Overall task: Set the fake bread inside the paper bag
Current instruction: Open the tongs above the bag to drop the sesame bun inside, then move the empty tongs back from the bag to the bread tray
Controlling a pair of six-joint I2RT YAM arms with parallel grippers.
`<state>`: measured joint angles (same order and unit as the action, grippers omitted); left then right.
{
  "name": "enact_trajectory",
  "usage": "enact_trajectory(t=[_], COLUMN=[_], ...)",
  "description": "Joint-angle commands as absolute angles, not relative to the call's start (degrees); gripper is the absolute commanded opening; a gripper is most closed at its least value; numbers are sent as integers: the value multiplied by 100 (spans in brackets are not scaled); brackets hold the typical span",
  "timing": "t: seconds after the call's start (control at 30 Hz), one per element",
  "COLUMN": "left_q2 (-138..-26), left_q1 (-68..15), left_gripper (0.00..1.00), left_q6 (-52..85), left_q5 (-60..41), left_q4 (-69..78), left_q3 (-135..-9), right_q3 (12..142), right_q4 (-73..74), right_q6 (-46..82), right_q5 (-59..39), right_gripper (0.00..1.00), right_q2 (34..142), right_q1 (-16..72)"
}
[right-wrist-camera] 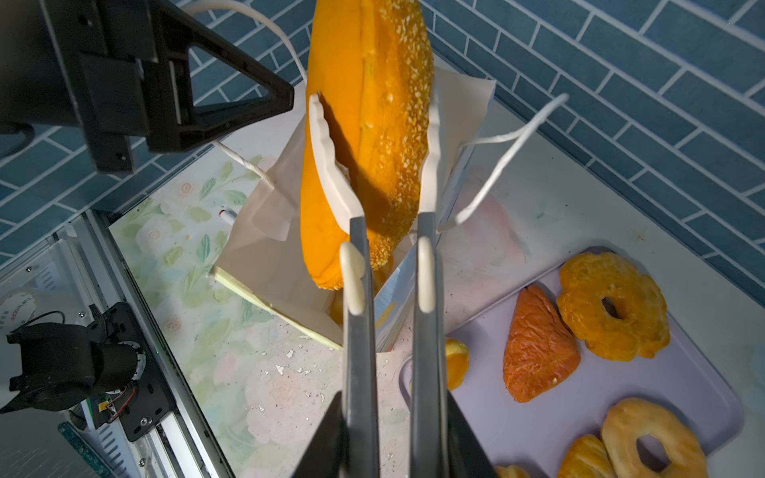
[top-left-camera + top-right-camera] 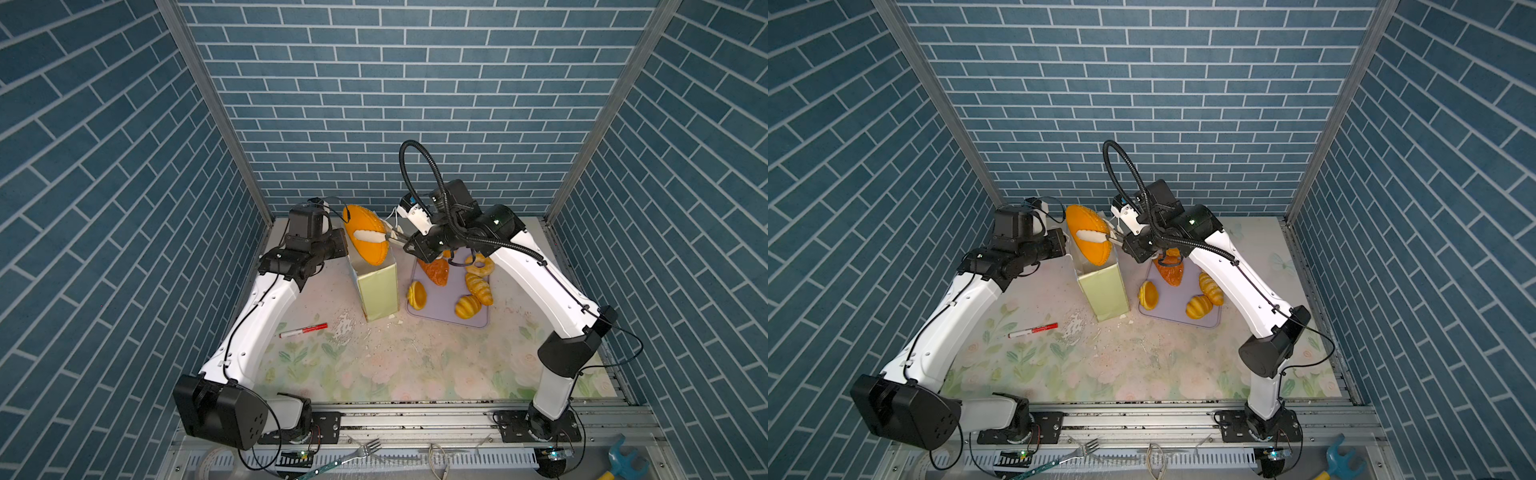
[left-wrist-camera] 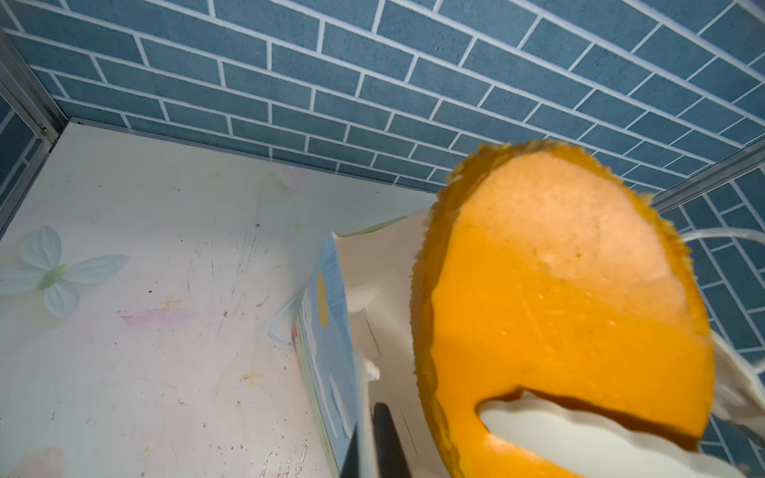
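Right tool [image 1: 395, 451] is closed on the grey handles of the tongs [image 1: 359, 331], and the white tips of the tongs are clamped on the 2 sides of the big oval loaf [image 1: 372, 124]. The loaf hangs almost upright, its lower end just inside the open mouth of the paper bag [image 2: 378, 291] and most of its body above the rim. Left tool [image 3: 370, 449] is pressed together on the rim of the bag's printed wall, so it seems to hold the mouth open. I judge this piece to be in the middle of its placing: it is not released and must go deeper. Whether other bread lies inside the bag, I cannot tell. Beside the bag, on or at the lilac tray [image 2: 440, 309], at least 6 pieces wait: the brownish-red croissant [image 2: 434, 270], a ring doughnut [image 1: 612, 306], a paler ring doughnut [image 1: 654, 438], a yellow croissant [image 2: 480, 289], a ridged roll [image 2: 467, 306] and a small yellow piece [image 2: 416, 295] at the tray's edge. Most of the task is therefore left.
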<state>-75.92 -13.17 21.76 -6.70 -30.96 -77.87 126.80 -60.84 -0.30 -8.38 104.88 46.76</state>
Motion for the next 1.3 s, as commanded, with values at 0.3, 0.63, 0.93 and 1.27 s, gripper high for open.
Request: enact_trajectory(t=[0.3, 0.63, 0.93, 1.27], left_q2=[-7515, -7577, -7646, -7787], left_q1=[-1336, -1336, -1336, -1327], left_gripper=[3, 3, 1, 0], left_q6=[2114, 2084, 2068, 1906], left_q5=[-747, -782, -822, -797], left_q4=[-3042, -3063, -3086, -3261], left_q3=[-7839, -7910, -7975, -8275], right_q3=[13446, 13855, 13736, 12193], right_q4=[-6252, -6145, -5845, -5649], right_q6=[6, -184, -404, 253], right_q5=[-536, -237, 686, 937], right_gripper=[47, 51, 51, 51], right_q2=[10681, 10599, 10063, 8998], right_q1=[4752, 4781, 4703, 3515])
